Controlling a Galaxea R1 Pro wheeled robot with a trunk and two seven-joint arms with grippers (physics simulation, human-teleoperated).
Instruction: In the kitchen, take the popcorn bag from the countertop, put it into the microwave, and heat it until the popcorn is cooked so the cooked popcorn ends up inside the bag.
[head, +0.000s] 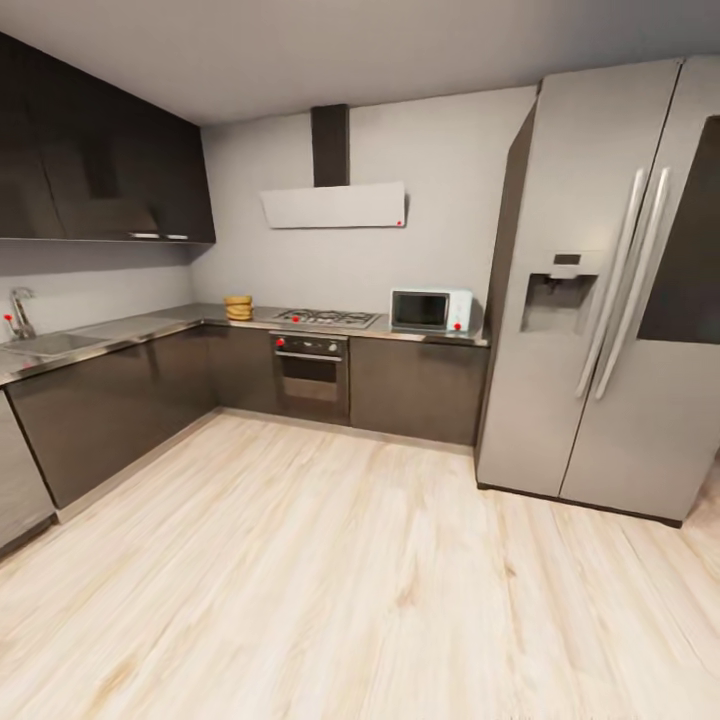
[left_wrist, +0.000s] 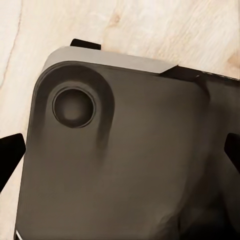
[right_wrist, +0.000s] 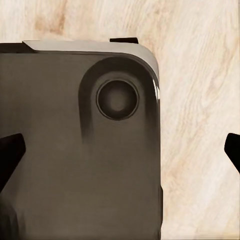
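Observation:
Across the room, the popcorn bag (head: 238, 307) is a small tan sack standing on the grey countertop (head: 170, 320) in the back corner, left of the gas hob. The pale microwave (head: 431, 310) sits on the same countertop at its right end, beside the fridge, with its dark door shut. In the left wrist view my left gripper (left_wrist: 120, 152) is open, its dark fingertips (left_wrist: 10, 156) wide apart over my own dark base. My right gripper (right_wrist: 120, 152) is likewise open, fingertips (right_wrist: 10, 155) spread above the base and the wood floor.
A steel hob (head: 327, 318) and built-in oven (head: 310, 375) lie between bag and microwave. A tall grey fridge (head: 600, 300) stands at the right. A sink (head: 45, 345) with a faucet is at the left. A wide light wood floor (head: 330, 580) stretches ahead of me.

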